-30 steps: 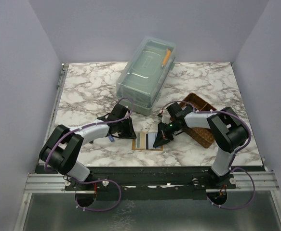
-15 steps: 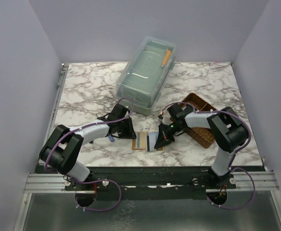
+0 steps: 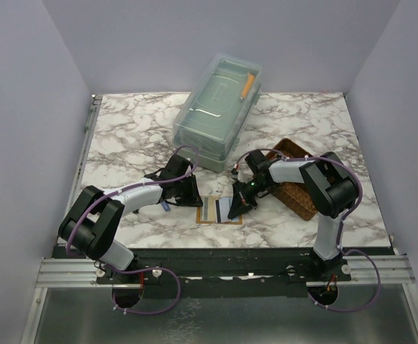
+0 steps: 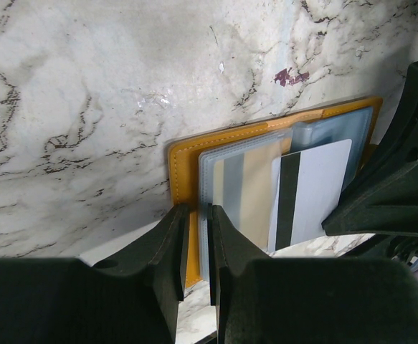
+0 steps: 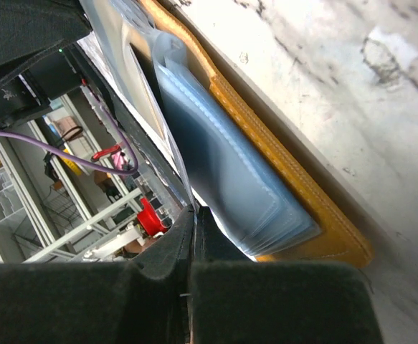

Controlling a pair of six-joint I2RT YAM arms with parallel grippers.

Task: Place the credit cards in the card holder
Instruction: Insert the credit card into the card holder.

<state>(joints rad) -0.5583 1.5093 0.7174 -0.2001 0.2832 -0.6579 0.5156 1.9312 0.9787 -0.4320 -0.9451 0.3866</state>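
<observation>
Left gripper (image 4: 196, 215) first: your two fingers stand narrowly apart and clamp the left edge of the card holder (image 4: 183, 163), with the orange cover between them. The holder lies open and flat on the marble table (image 3: 122, 136), close to the near edge and about midway between your two arm bases. Inside its clear sleeves you can see a tan card (image 4: 255, 190) on the left half. Just to its right is a pale card (image 4: 316, 183) with a dark stripe, lying over the light-blue right panel. You cannot tell whether that card sits inside a sleeve or only on top of it.

Your right gripper (image 5: 193, 215) is clenched fully, tips down over the holder's right half and against the thin edge of a clear sleeve. Whether that sheet is caught between the fingers cannot be told.

Farther back on the right, a brown woven tray (image 3: 298, 193) sits just behind your right wrist. Beyond both arms, toward the far edge, stands a clear lidded box (image 3: 219, 111) with an orange stick (image 3: 247, 84) on its lid.
</observation>
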